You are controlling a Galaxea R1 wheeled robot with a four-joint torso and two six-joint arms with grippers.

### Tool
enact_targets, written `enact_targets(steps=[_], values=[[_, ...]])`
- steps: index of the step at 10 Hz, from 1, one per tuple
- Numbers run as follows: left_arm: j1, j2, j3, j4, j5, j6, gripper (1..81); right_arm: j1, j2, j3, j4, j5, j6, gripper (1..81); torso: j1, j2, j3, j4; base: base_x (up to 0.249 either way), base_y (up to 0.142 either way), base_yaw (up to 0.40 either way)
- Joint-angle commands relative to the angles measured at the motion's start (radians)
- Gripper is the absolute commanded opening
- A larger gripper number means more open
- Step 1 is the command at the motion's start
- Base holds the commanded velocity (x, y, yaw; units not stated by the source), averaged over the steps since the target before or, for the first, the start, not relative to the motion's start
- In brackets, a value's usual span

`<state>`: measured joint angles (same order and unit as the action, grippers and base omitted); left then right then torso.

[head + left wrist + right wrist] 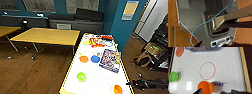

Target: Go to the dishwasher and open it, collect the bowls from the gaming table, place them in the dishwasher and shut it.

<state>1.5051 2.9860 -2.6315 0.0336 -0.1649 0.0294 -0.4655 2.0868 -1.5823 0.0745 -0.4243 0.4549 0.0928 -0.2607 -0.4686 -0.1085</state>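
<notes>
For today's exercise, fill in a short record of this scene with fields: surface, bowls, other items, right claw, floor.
surface: long white gaming table with yellow edging
bowls: lime-green bowl, two orange bowls, blue bowl
other items: colourful game box beside the blue bowl
right claw: right claw near the closest orange bowl; open or shut unclear
floor: wood floor
</notes>
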Motion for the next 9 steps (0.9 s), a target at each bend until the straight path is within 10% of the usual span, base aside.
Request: enact_targets(steps=[1,9], values=[[-0.009,-0.004,0.005,-0.003,0.062,0.001,81.1,0.112,0.008,-0.053,0.017,-0.051,0.011,81.1,0.0,0.0,0.0,0.0,0.0,0.0,0.0],[-0.001,-0.005,0.005,-0.003,0.062,0.001,81.1,0.101,0.127,-0.154,0.022,-0.053,0.033,81.1,0.0,0.001,-0.001,0.0,0.0,0.0,0.0]])
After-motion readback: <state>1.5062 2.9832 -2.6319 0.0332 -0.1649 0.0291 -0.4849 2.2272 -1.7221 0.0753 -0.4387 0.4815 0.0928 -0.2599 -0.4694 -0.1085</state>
